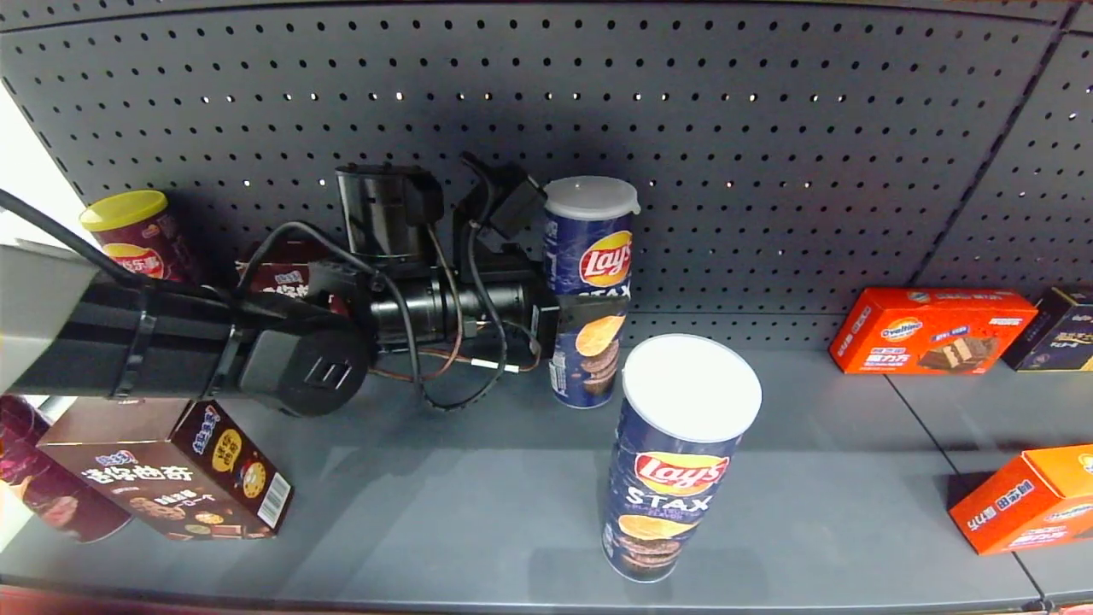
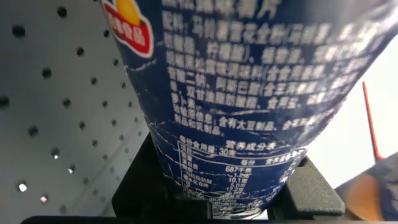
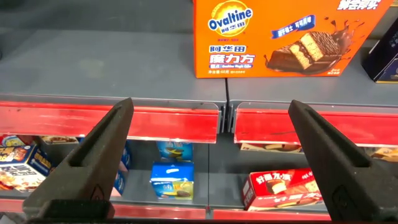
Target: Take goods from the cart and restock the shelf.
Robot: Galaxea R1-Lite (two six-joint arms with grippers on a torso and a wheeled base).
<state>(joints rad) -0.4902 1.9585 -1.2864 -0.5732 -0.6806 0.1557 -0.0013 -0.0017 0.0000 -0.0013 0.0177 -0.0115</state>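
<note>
The grey shelf (image 1: 478,512) has a pegboard (image 1: 683,102) at its back. The left arm reaches in from the left side. The left claw (image 1: 570,329) is clamped on the lower half of a blue can (image 1: 589,248), which stands upright near the pegboard with its base on or just above the shelf, I cannot tell which. In the wrist view the left claw (image 2: 227,199) pinches this can (image 2: 249,93) from both sides. A second blue can (image 1: 675,461) stands upright nearer the front, apart from the first.

A brown box (image 1: 171,470) lies front left. A back orange box (image 1: 931,329) and a front orange box (image 1: 1025,500) lie right. A red can (image 1: 128,235) stands back left.

The right claw (image 3: 211,155) is spread wide and holds nothing, facing a red rail (image 3: 168,121).
</note>
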